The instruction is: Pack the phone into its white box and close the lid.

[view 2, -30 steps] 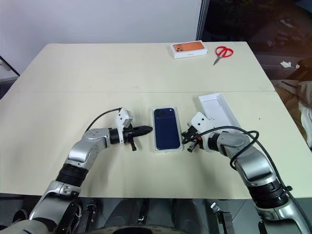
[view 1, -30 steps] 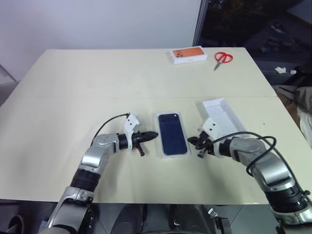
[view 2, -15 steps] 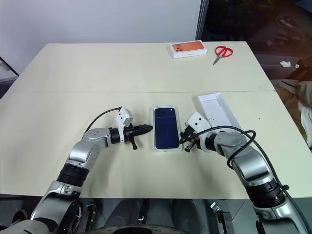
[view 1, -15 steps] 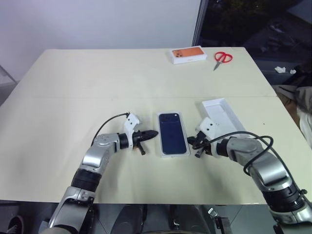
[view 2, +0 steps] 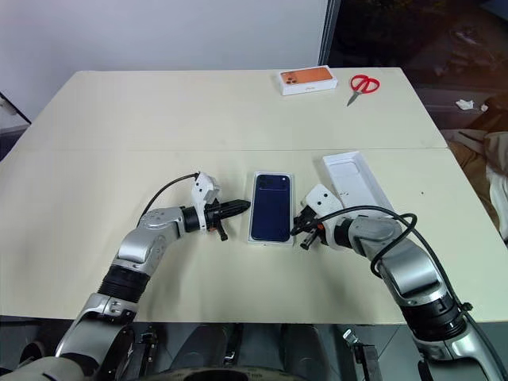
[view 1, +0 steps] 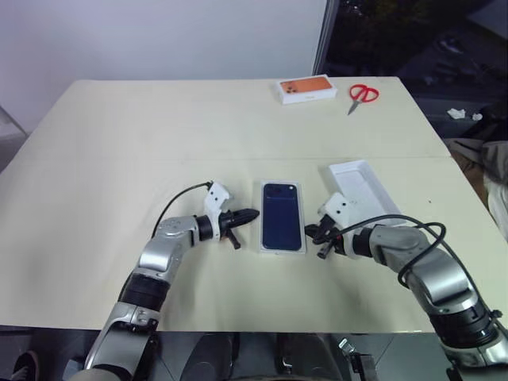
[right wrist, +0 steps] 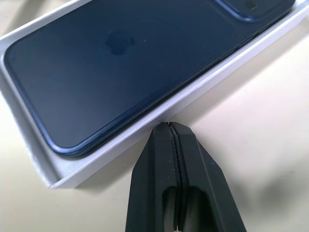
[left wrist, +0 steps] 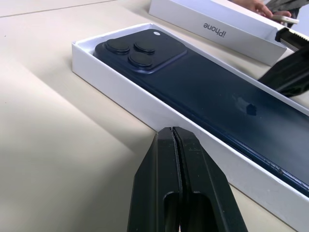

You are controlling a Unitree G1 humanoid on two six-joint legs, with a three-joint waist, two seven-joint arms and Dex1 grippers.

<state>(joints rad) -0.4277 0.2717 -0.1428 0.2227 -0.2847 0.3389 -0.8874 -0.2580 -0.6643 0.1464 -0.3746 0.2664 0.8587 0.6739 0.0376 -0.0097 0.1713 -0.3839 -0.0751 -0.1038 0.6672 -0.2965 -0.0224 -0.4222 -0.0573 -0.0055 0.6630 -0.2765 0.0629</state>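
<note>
The dark navy phone (view 1: 283,216) lies back-up inside the white box (left wrist: 120,92), in the middle of the table near its front. My left gripper (view 1: 251,214) is shut, its tip against or just off the box's left long wall. My right gripper (view 1: 312,232) is shut too, with its tip at the right long wall near the box's near end. Neither holds anything. The lid (view 1: 361,186) lies to the right of the box with its white inside facing up, behind my right wrist.
An orange-topped box (view 1: 306,88) and red scissors (view 1: 363,94) lie at the far edge of the cream table (view 1: 119,159). A seam crosses the table just behind the box. The left half of the table is bare.
The box with the phone has turned slightly, its far end swinging right, so it now lies straighter. Both grippers stay shut at its sides.
</note>
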